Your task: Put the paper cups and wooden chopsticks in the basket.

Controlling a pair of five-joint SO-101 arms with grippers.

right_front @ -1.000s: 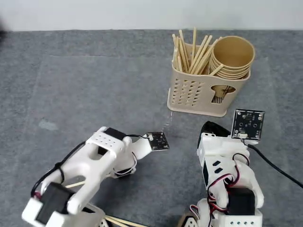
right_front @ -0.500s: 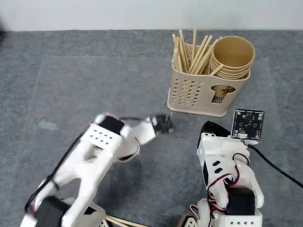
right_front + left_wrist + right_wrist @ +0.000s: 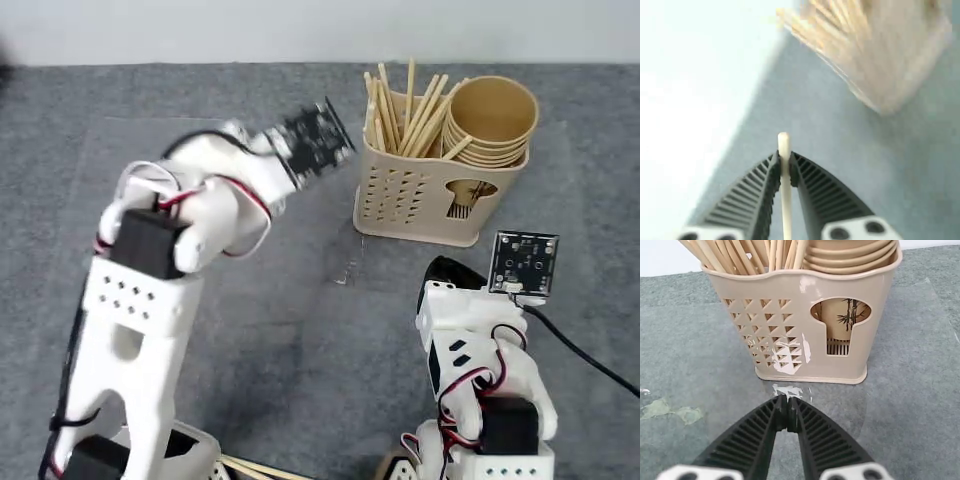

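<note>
Chopstick (image 3: 785, 185): one, between left jaws.

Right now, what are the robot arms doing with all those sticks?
The left gripper is clamped on one wooden chopstick, held up in the air near the basket. The basket already holds a bunch of chopsticks and a stack of paper cups. The right gripper sits shut and empty in front of it.

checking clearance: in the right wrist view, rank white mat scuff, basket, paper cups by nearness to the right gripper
1. white mat scuff, just ahead of the right gripper
2. basket, standing behind the scuff
3. paper cups, inside the basket's cutout side
</note>
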